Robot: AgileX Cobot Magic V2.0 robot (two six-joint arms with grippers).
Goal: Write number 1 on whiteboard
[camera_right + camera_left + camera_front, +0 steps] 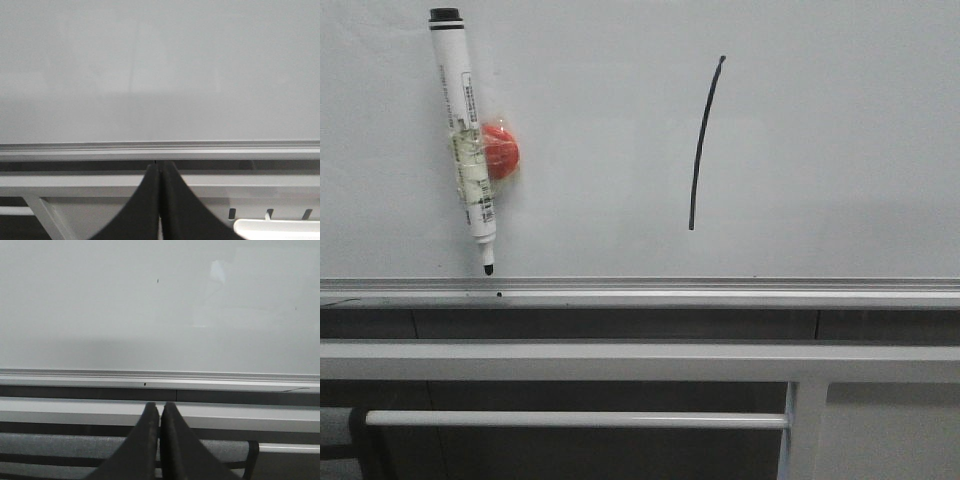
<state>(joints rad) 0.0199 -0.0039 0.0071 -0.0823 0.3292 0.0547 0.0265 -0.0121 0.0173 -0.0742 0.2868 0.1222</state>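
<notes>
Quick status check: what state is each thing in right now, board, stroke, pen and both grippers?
whiteboard: upright, marked
number 1: drawn, one black stroke
marker pen: uncapped, tip down, hanging by red magnet
left gripper: shut, empty
right gripper: shut, empty

A thin black number 1 (704, 143) curves near-vertically on the glossy whiteboard (840, 150).

Grey metal frame bars (620, 360) run horizontally, with one upright post (805, 430); dark gaps between them; soft, even light.
</notes>
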